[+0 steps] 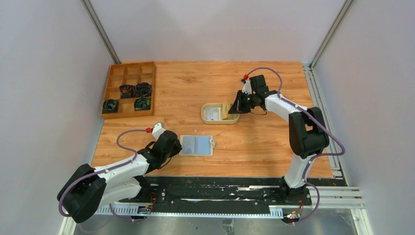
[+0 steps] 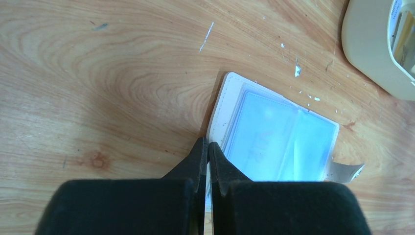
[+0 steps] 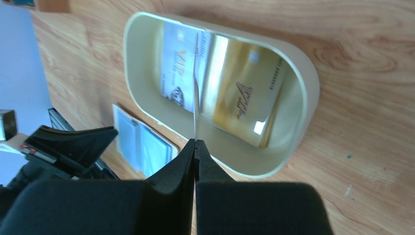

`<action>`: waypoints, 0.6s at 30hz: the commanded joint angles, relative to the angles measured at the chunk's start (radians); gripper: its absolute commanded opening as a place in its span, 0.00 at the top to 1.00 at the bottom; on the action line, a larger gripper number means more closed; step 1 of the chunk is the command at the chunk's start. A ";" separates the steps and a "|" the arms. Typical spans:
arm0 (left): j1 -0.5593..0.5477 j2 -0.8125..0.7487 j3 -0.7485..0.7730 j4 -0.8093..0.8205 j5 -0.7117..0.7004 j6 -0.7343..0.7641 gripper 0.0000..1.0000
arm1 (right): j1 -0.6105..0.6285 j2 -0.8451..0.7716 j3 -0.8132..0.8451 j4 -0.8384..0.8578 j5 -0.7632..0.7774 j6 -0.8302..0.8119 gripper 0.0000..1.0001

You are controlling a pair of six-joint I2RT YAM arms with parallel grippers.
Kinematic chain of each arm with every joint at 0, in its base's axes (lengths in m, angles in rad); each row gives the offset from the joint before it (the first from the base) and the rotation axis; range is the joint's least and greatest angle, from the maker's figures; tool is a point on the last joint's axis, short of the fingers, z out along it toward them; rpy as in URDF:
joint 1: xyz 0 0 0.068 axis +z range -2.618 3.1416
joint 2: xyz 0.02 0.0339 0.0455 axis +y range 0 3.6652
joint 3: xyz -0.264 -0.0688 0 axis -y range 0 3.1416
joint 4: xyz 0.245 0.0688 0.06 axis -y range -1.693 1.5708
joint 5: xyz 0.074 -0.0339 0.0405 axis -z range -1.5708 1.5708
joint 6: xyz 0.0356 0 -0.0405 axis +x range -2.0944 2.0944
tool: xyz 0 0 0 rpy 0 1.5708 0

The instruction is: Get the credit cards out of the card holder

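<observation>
The card holder [image 1: 195, 145] lies open on the table, its pale blue pockets [image 2: 279, 137] facing up and its snap tab [image 2: 348, 172] off to one side. My left gripper [image 2: 208, 145] is shut, its tips at the holder's cream left edge [image 1: 172, 145]. My right gripper [image 3: 195, 142] is shut on a credit card [image 3: 195, 88] that shows edge-on as a thin line, held upright over the oval cream tray [image 3: 303, 98]. Two more credit cards lie in the tray: a whitish one [image 3: 173, 73] and a gold one [image 3: 244, 93]. From above, the right gripper [image 1: 234, 108] hangs at the tray's right end [image 1: 220, 122].
A wooden compartment box [image 1: 113, 113] stands at the back left with dark coiled items [image 1: 137, 90] in some cells. The tray [image 2: 367, 49] sits just beyond the holder. A metal rail [image 1: 320, 103] runs along the table's right edge.
</observation>
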 commanded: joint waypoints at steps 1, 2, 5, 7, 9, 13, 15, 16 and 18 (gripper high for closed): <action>-0.004 -0.011 0.017 -0.065 -0.050 0.024 1.00 | -0.007 0.020 -0.005 -0.101 0.029 -0.060 1.00; -0.004 -0.008 0.015 -0.063 -0.049 0.023 1.00 | -0.006 0.020 -0.009 -0.105 0.034 -0.067 1.00; -0.004 0.002 0.012 -0.053 -0.044 0.022 1.00 | -0.008 0.020 -0.023 -0.113 0.046 -0.077 1.00; -0.004 0.010 0.014 -0.047 -0.042 0.021 1.00 | -0.008 0.025 -0.023 -0.121 0.055 -0.084 1.00; -0.005 0.016 0.016 -0.045 -0.040 0.022 1.00 | -0.007 0.037 -0.018 -0.129 0.058 -0.089 1.00; -0.004 0.010 0.016 -0.049 -0.040 0.022 1.00 | -0.009 0.058 0.000 -0.149 0.067 -0.105 1.00; -0.004 0.005 0.014 -0.055 -0.043 0.021 1.00 | -0.010 0.061 0.007 -0.156 0.075 -0.110 0.99; -0.005 0.002 0.014 -0.056 -0.044 0.021 1.00 | -0.011 0.060 0.008 -0.161 0.079 -0.112 0.98; -0.004 -0.003 0.014 -0.060 -0.047 0.022 1.00 | -0.012 0.058 0.016 -0.170 0.091 -0.121 0.95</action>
